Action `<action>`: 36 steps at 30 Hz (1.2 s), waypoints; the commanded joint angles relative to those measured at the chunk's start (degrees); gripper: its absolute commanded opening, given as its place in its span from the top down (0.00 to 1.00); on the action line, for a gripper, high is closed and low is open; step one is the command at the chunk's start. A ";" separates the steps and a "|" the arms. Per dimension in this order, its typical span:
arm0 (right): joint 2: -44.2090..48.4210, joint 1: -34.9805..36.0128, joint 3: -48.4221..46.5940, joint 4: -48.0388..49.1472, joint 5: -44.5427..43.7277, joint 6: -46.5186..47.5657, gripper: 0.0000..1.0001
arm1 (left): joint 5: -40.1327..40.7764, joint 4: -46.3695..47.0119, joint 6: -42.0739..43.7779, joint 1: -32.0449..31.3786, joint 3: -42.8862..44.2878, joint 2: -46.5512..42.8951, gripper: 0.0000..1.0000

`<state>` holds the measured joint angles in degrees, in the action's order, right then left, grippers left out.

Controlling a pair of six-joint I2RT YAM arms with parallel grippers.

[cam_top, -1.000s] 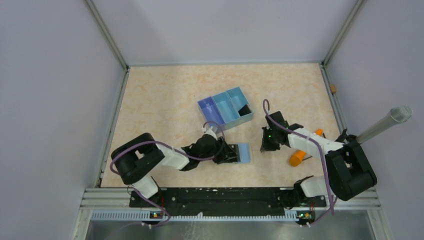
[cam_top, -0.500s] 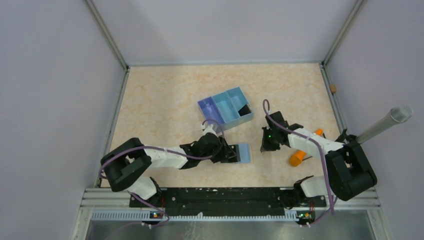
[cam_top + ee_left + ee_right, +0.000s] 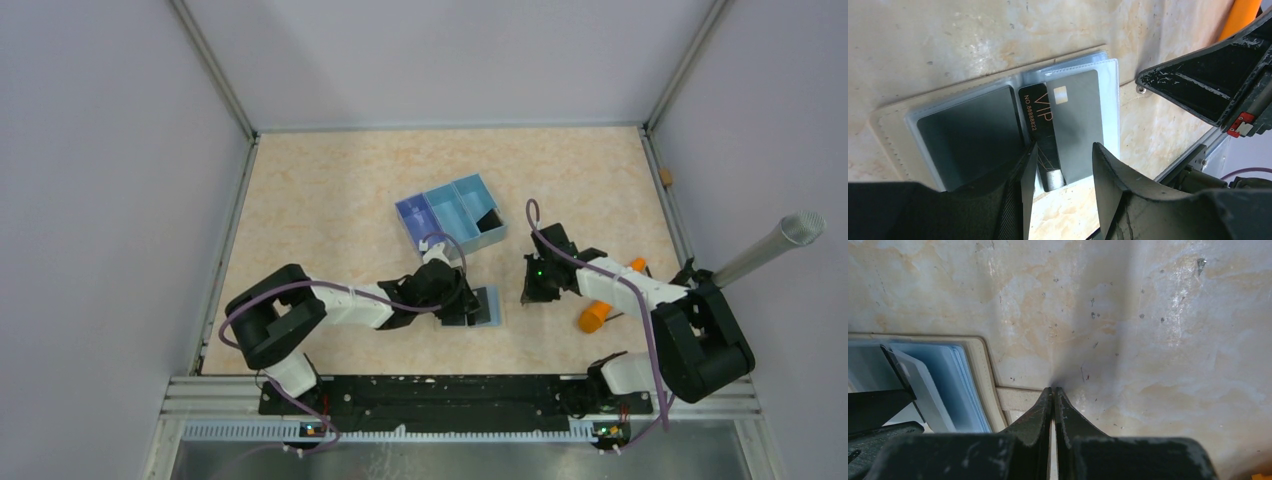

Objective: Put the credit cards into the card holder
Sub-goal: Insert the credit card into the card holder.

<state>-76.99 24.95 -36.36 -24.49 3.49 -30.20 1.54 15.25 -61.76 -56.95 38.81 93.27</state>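
Card holder (image 3: 893, 120) lies open and flat on the table (image 3: 330, 200), near the front, between the 2 arms and just in front of the blue tray (image 3: 455, 218). In the top view the left arm covers most of it, so I only get its right part there. Left wrist view is clearer: 1 credit card (image 3: 1075, 115), grey with a black band reading VIP, lies on the clear right-hand pocket, slightly tilted. I can't tell if it's under the plastic or on top of it. Left gripper (image 3: 1065, 147) is at a medium gap, its fingers (image 3: 1108, 175) straddling the card's near end; contact points are hidden, so I can't tell whether it's gripping. Right gripper (image 3: 1053, 390) is closed to a thin slit, tips down on the table at the end of the holder's beige tab (image 3: 1018, 398); I can't see if it pinches the tab or just touches it. Something orange (image 3: 596, 315) is half hidden under the right arm. 1 tray compartment holds something dark that I can't identify.
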 commanded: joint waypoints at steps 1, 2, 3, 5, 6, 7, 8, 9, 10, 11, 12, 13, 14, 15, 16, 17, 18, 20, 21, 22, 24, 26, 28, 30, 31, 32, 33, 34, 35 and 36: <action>0.53 -0.07 0.72 0.51 -0.59 0.21 1.00 | 1.29 -1.13 2.64 -1.36 2.49 2.42 0.51; 0.45 0.00 0.76 0.57 -0.54 0.19 1.00 | 1.46 -1.39 3.03 -1.73 3.32 2.71 0.51; 0.42 0.10 0.76 0.66 -0.53 0.14 1.00 | 1.67 -1.73 3.35 -2.08 4.10 2.97 0.51; 0.22 0.19 0.72 0.73 -0.54 0.10 1.00 | 2.07 -1.96 3.73 -2.57 5.33 3.17 0.51; 0.10 0.29 0.82 0.82 -0.58 0.06 1.00 | 2.52 -2.02 3.82 -2.73 5.62 3.17 0.51; -0.03 0.35 0.85 0.96 -0.56 -0.03 1.00 | 2.89 -2.06 3.84 -2.95 5.75 2.88 0.51; -0.22 0.42 0.93 1.03 -0.50 -0.07 1.00 | 3.28 -2.06 3.77 -3.06 5.77 2.72 0.51; -0.41 0.49 0.94 1.08 -0.45 -0.06 1.00 | 3.70 -1.89 3.83 -3.10 5.71 2.50 0.51; -0.51 0.57 0.98 1.23 -0.49 -0.08 1.00 | 3.93 -1.80 3.76 -3.19 5.79 2.29 0.51; -0.60 0.54 1.02 1.30 -0.50 -0.12 1.00 | 4.06 -1.40 3.75 -3.25 5.70 2.22 0.51; -0.74 0.67 1.03 1.40 -0.42 -0.19 1.00 | 4.03 -0.81 3.83 -3.39 5.63 2.13 0.51; -0.85 0.72 1.03 1.42 -0.40 -0.21 1.00 | 4.08 -0.49 3.84 -3.45 5.69 2.12 0.51; -1.00 0.72 1.03 1.52 -0.41 -0.28 1.00 | 4.08 -0.21 3.84 -3.57 5.71 2.16 0.51; -1.11 0.80 1.03 1.56 -0.35 -0.26 1.00 | 4.15 0.17 3.91 -3.55 5.75 2.24 0.51; -1.18 0.95 1.03 1.68 -0.45 -0.36 1.00 | 4.21 0.55 3.88 -3.52 5.75 2.18 0.51; -1.23 1.02 1.09 1.73 -0.47 -0.43 1.00 | 4.30 0.99 3.84 -3.60 5.71 2.18 0.51; -1.30 1.10 1.11 1.79 -0.49 -0.48 1.00 | 4.34 1.46 3.79 -3.62 5.69 2.08 0.51; -1.40 1.23 1.27 1.86 -0.52 -0.64 1.00 | 4.47 2.67 3.67 -3.66 5.50 1.79 0.51; -1.48 1.32 1.33 1.93 -0.58 -0.70 1.00 | 4.37 3.64 3.58 -3.65 5.35 1.71 0.51; -1.56 1.44 1.37 1.98 -0.65 -0.75 1.00 | 4.27 4.46 3.50 -3.72 5.24 1.66 0.51; -1.71 1.50 1.51 2.13 -0.70 -0.75 1.00 | 3.89 5.86 3.41 -3.80 5.34 1.81 0.51; -1.86 1.63 1.55 2.15 -0.73 -0.87 1.00 | 3.42 6.34 3.40 -3.87 5.71 2.24 0.51; -1.97 1.59 1.55 2.24 -0.72 -0.85 1.00 | 3.15 6.45 3.40 -3.97 5.93 2.64 0.51; -2.07 1.70 1.60 2.32 -0.79 -0.91 1.00 | 2.90 6.97 3.35 -4.03 5.95 2.86 0.51; -2.17 1.74 1.61 2.33 -0.77 -0.88 1.00 | 2.75 7.32 3.32 -4.10 5.88 2.88 0.51; -2.23 1.70 1.64 2.27 -0.85 -0.88 1.00 | 2.64 7.64 3.31 -4.05 5.77 2.76 0.51; -2.21 1.68 1.60 2.28 -0.96 -0.91 1.00 | 2.60 7.70 3.23 -4.05 5.69 2.59 0.51; -2.19 1.68 1.59 2.09 -1.20 -0.99 1.00 | 2.59 7.75 3.22 -4.10 5.48 2.27 0.51; -2.05 1.68 1.43 1.83 -1.65 -1.00 1.00 | 2.70 7.65 3.34 -4.05 5.28 1.82 0.49; -1.86 1.68 1.26 1.34 -2.32 -0.96 1.00 | 3.05 7.09 3.60 -4.11 5.08 1.18 0.48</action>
<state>-77.78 25.85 -36.29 -22.06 3.66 -30.85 4.43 19.79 -58.59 -60.80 43.03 96.03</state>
